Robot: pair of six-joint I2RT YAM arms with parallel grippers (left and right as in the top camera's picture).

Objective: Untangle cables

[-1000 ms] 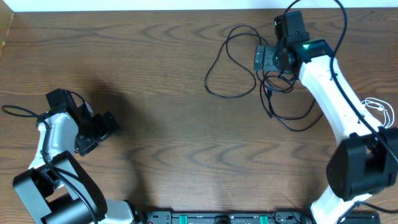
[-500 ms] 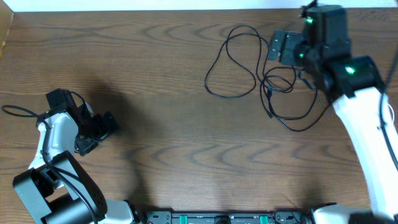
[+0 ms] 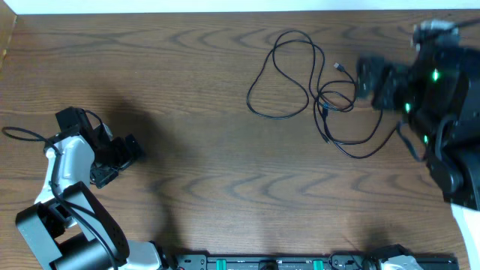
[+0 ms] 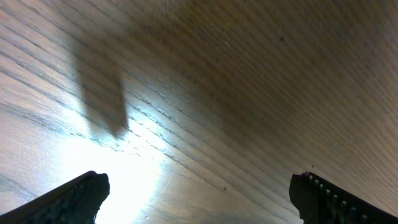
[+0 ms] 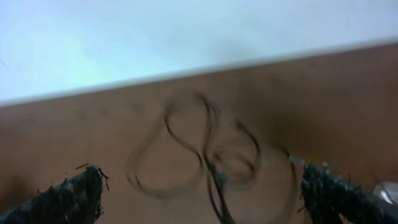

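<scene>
The black cables point(image 3: 250, 96) lie in a loose tangle on the wooden table at the upper right, one wide loop on the left and small coils beside it. My right gripper point(image 3: 366, 81) hovers blurred just right of the coils, open and empty. In the right wrist view the cables point(image 5: 208, 140) show blurred ahead, between and beyond the open right gripper point(image 5: 205, 199). My left gripper point(image 3: 124, 161) rests far off at the left, open. The left wrist view has only bare wood between the wide-apart fingers of the left gripper point(image 4: 199, 199). Part of a white cable shows at the right edge of the right wrist view.
A thick black wire point(image 3: 15, 133) curls out from the left arm near the table's left edge. A black base rail point(image 3: 270, 262) runs along the front edge. The table's far edge meets a white strip point(image 3: 150, 7).
My right arm has swung away to the right from above the coils, staying open. The cables lie much as before. The left arm has not moved.
</scene>
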